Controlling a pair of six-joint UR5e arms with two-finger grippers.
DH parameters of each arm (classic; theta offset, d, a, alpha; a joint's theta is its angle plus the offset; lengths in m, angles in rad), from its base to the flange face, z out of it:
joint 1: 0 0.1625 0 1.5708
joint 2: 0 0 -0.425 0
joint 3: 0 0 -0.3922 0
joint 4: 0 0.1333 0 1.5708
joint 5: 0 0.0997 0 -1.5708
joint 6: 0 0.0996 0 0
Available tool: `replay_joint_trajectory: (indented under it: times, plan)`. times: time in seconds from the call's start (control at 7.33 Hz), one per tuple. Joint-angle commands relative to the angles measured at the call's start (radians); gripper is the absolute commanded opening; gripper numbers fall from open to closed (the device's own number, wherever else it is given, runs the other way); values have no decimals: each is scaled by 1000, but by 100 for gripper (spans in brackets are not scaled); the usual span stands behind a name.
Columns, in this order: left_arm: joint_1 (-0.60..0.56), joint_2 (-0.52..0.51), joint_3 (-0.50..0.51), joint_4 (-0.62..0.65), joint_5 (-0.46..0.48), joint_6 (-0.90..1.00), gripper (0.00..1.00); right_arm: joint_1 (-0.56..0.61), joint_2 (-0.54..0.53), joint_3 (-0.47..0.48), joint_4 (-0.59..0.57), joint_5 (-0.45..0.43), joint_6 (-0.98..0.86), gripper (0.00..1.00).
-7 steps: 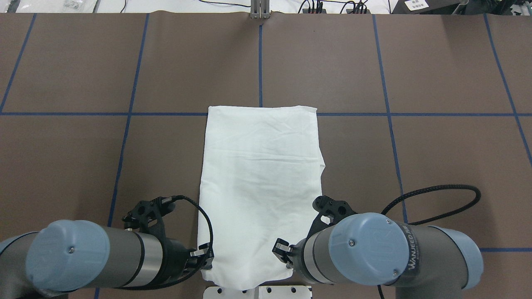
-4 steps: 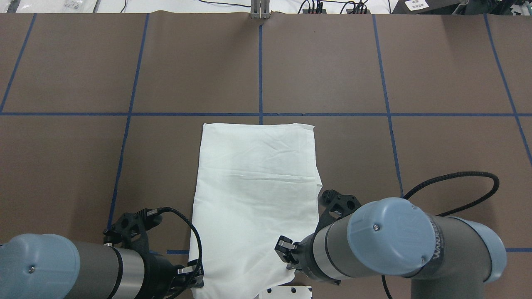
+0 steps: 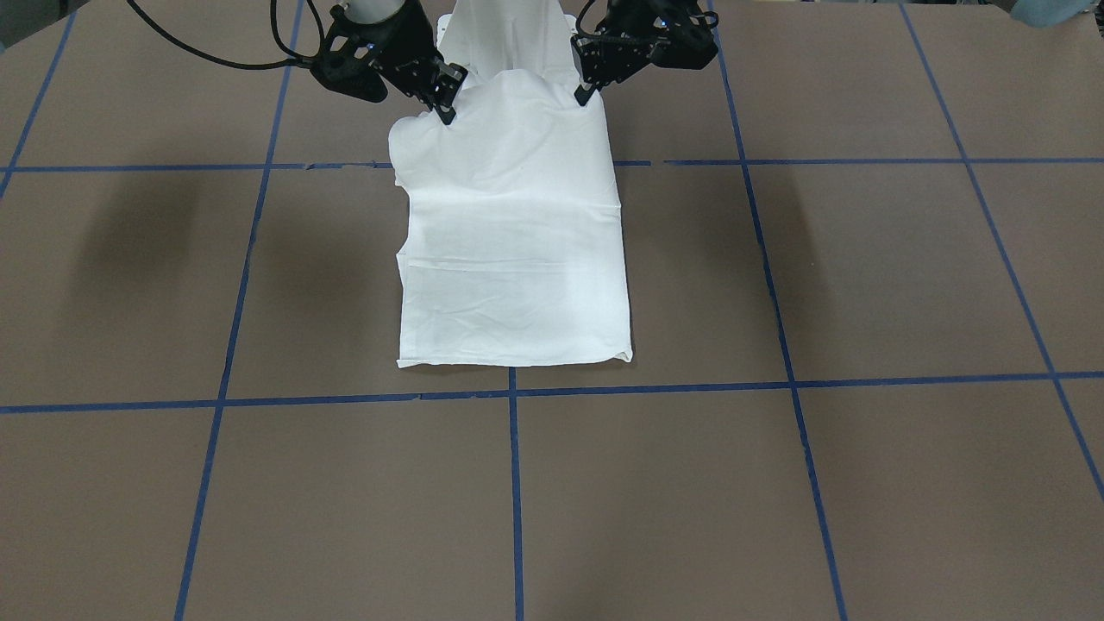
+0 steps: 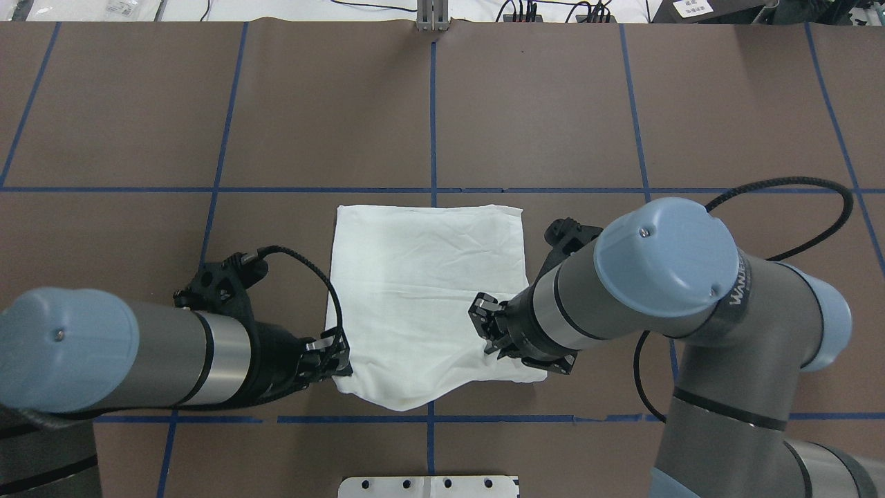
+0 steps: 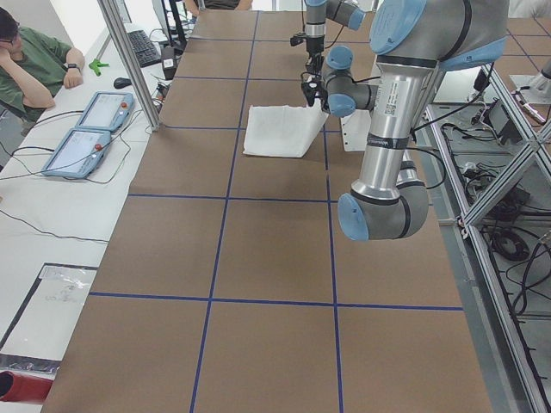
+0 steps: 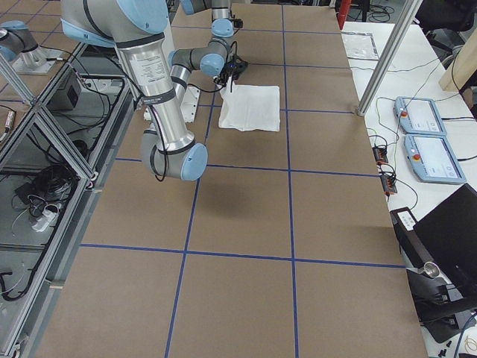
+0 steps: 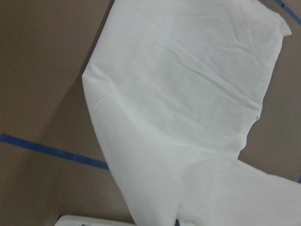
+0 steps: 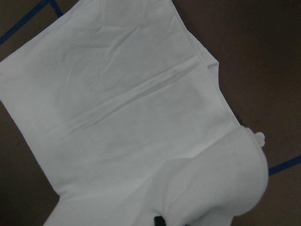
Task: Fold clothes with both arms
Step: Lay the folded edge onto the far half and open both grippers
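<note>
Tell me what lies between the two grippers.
Only the white shirt: its lifted near edge sags between the left gripper and right gripper, in the overhead view.

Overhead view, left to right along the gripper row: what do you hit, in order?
left arm → left gripper, at the shirt's left near corner → shirt → right gripper, on the shirt's right near part → right arm
</note>
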Motion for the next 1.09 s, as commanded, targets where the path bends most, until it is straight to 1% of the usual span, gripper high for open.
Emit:
replay_joint_trajectory:
  times: [0.0,0.27,0.41,0.55,0.68,0.95]
  plan:
    - [-88,-49,148,-29,-18,1,0,79,82,-178,8,-1,-33,0]
    - [-139,-54,242,-106,-18,1,0,112,90,-245,11,2,-29,0]
    - [-145,-58,282,-158,-18,-3,0,112,129,-276,10,2,-24,0]
    - [-148,-96,332,-173,-16,-3,0,112,157,-316,11,2,-24,0]
    - [-157,-118,369,-177,-16,-5,0,113,164,-331,13,2,-26,0]
    - [-182,-118,374,-177,-16,-5,0,131,206,-393,13,2,-24,0]
